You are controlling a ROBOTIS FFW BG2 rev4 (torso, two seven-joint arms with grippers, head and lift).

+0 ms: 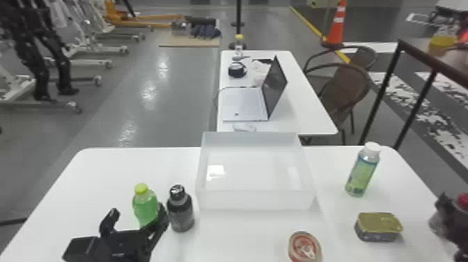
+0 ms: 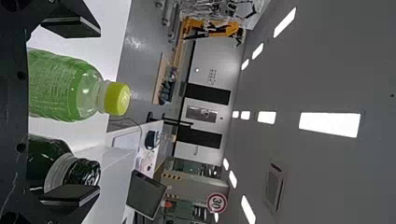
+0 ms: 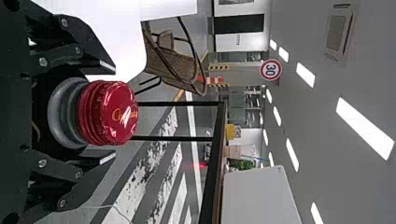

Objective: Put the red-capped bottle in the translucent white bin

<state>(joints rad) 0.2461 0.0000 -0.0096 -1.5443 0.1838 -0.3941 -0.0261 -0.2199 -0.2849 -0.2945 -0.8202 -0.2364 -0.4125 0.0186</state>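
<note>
At the right edge of the head view, my right gripper (image 1: 444,213) is beside the red-capped bottle (image 1: 463,201), which is partly cut off by the edge. In the right wrist view this gripper (image 3: 110,113) is shut on the bottle below its red cap (image 3: 114,113), a finger against each side. The translucent white bin (image 1: 256,200) stands at the table's middle with nothing inside. My left gripper (image 1: 134,220), at lower left, is open in front of a green bottle (image 1: 145,208); the left wrist view shows this gripper (image 2: 77,109) with its fingers wide apart.
A dark bottle (image 1: 180,210) stands between the green bottle and the bin. Right of the bin are a white-capped bottle (image 1: 363,170) and a rectangular tin (image 1: 379,227). A round can (image 1: 304,246) lies near the front. Behind the bin, a second table (image 1: 303,111) holds a laptop (image 1: 243,101).
</note>
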